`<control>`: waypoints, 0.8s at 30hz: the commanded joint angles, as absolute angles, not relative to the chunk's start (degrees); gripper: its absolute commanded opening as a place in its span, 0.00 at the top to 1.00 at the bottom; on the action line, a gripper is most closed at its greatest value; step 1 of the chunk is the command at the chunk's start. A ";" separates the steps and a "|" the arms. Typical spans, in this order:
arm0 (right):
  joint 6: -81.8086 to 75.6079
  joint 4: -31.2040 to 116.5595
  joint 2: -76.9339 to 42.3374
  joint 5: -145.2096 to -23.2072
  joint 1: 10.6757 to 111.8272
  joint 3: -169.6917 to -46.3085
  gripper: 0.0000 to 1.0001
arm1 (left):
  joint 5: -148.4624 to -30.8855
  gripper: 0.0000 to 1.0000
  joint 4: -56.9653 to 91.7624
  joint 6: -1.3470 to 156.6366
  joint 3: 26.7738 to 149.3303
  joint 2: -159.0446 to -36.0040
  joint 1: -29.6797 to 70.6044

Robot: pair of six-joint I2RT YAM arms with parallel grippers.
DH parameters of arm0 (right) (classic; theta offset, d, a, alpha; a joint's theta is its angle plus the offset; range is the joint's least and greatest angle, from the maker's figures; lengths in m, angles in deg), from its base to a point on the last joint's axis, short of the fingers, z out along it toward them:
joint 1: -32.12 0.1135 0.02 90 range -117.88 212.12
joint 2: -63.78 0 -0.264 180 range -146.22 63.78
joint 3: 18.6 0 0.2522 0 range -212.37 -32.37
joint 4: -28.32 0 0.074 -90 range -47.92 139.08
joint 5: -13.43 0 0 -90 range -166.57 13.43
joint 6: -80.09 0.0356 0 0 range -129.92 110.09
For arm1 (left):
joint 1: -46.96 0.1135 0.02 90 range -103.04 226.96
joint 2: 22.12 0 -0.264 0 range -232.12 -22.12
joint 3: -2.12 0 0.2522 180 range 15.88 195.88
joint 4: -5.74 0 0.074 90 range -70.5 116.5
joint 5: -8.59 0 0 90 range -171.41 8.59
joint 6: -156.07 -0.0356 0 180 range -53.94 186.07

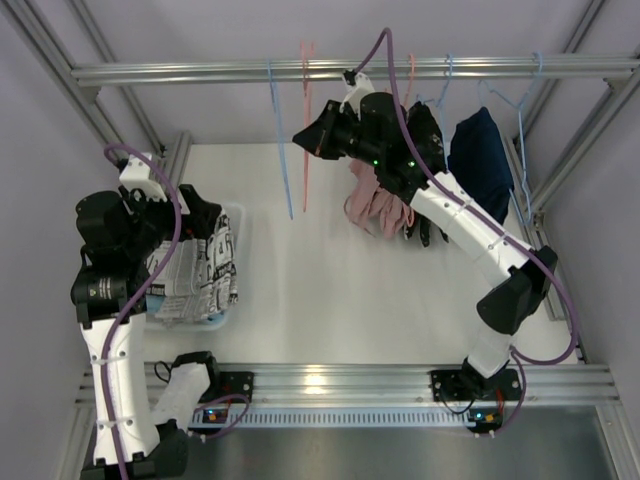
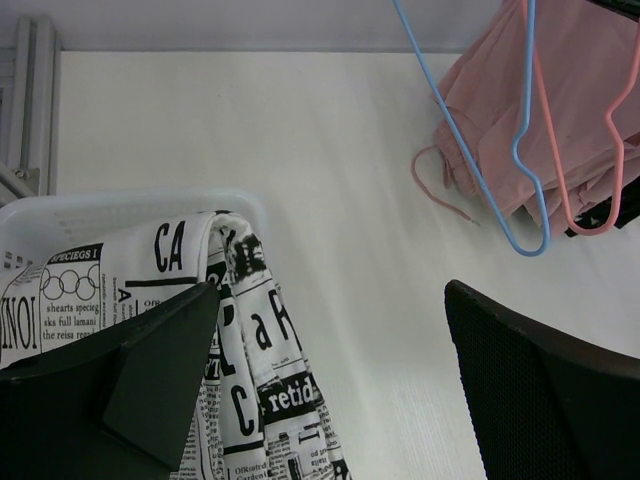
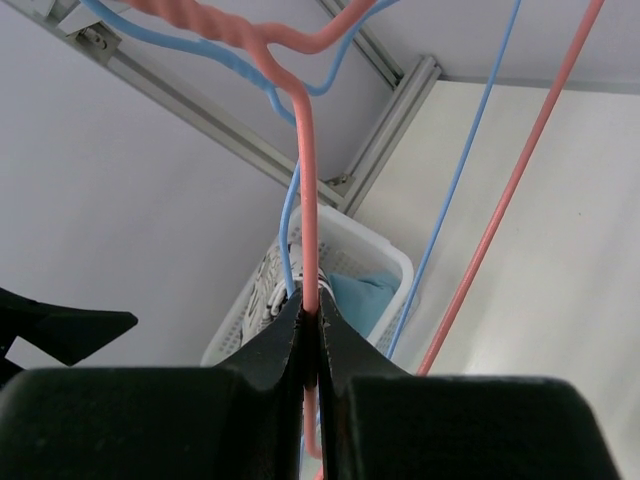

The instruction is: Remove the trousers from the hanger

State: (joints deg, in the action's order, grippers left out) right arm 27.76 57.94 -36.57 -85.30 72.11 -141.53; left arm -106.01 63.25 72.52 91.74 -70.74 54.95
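My right gripper (image 3: pixel 310 315) is shut on the wire of an empty pink hanger (image 3: pixel 306 150) that hangs from the rail; in the top view it (image 1: pixel 303 140) is high at the back centre. An empty blue hanger (image 1: pixel 283 150) hangs just left of it. The dusty pink trousers (image 1: pixel 375 205) hang from the rail behind the right arm, also in the left wrist view (image 2: pixel 490 120). The newsprint trousers (image 1: pixel 205 275) drape over the white basket (image 1: pixel 237 212). The light blue trousers (image 3: pixel 365 300) lie in that basket. My left gripper (image 2: pixel 330 340) is open and empty beside the newsprint cloth.
A dark navy garment (image 1: pixel 480 150) hangs on a blue hanger (image 1: pixel 520 110) at the right end of the rail (image 1: pixel 180 72). Aluminium frame posts stand at both back corners. The basket sits at the table's left edge, under the left arm.
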 commanded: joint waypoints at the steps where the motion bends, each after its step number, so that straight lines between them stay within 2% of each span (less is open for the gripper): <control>1: 28.93 54.91 -37.91 -85.09 69.83 -140.92 1.00 | -105.94 0.01 60.90 73.36 92.35 -70.28 55.22; 4: 28.76 55.26 -37.99 -84.74 69.83 -140.47 0.99 | -106.02 0.01 60.90 73.53 92.61 -70.28 55.22; 7: 28.49 55.88 -38.08 -83.78 69.83 -140.47 0.87 | -105.76 0.01 60.99 73.80 92.70 -70.19 55.22; 15: 29.64 56.14 -38.17 -83.77 69.83 -139.42 0.78 | -105.49 0.01 61.25 73.62 92.88 -70.02 55.22; 16: 29.72 55.97 -37.82 -83.77 69.83 -139.24 0.67 | -105.49 0.01 61.34 73.54 92.88 -69.84 55.22; 18: 29.81 55.62 -37.30 -84.04 69.92 -138.11 0.52 | -105.76 0.01 60.99 73.36 92.79 -69.58 55.14; 19: 29.90 55.53 -36.25 -84.39 69.92 -137.66 0.39 | -105.93 0.01 60.64 73.36 92.35 -69.14 55.22; 21: 30.25 55.18 -34.75 -84.48 69.92 -135.39 0.28 | -107.16 0.01 58.63 73.45 91.65 -67.92 55.22; 22: 30.16 54.92 -32.92 -84.56 69.83 -134.59 0.16 | -107.69 0.01 58.18 73.45 91.30 -67.56 55.22; 24: 30.16 54.56 -30.71 -84.74 69.83 -131.79 0.11 | -109.88 0.01 57.47 73.62 91.38 -67.12 55.22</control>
State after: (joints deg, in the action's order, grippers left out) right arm 28.41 56.10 -34.23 -85.43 71.76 -134.65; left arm -106.78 62.66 73.40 91.37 -68.68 54.95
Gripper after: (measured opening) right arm 0.871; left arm 0.990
